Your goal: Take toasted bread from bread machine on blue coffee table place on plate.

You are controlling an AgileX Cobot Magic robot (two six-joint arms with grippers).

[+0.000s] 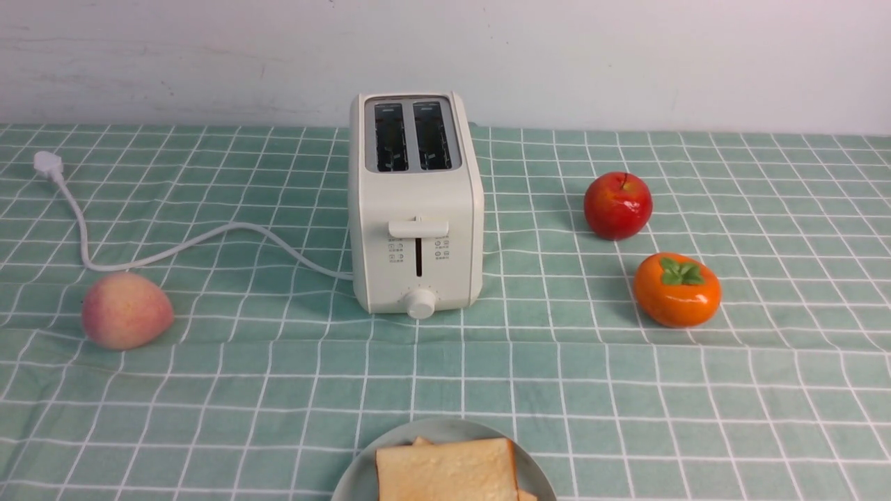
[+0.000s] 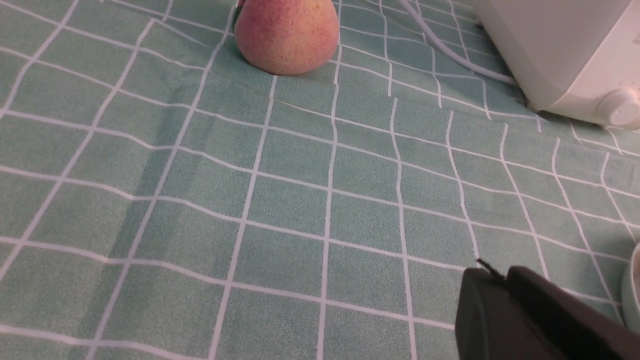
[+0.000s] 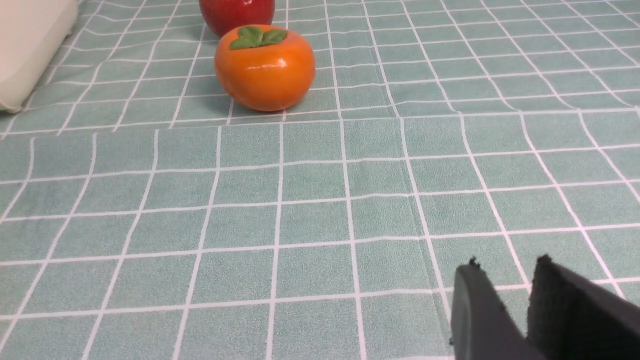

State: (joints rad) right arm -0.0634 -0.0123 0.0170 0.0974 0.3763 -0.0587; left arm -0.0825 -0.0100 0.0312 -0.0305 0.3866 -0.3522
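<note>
The cream-white bread machine (image 1: 416, 229) stands in the middle of the blue coffee table (image 1: 626, 403). Both its top slots look dark and empty. Two slices of toasted bread (image 1: 445, 470) lie stacked on the pale plate (image 1: 362, 473) at the near edge, the lower slice showing only at its corners. Neither gripper shows in the front view. My left gripper (image 2: 492, 272) is shut and empty over bare cloth, to the left of the plate's rim (image 2: 631, 290). My right gripper (image 3: 507, 262) is open by a narrow gap and empty, over bare cloth.
A pink-yellow peach (image 1: 127, 309) lies at the left, near the white cord (image 1: 209, 240) and its plug (image 1: 47, 164). A red apple (image 1: 617, 205) and an orange persimmon (image 1: 676, 289) lie at the right. The persimmon (image 3: 265, 67) is ahead of my right gripper.
</note>
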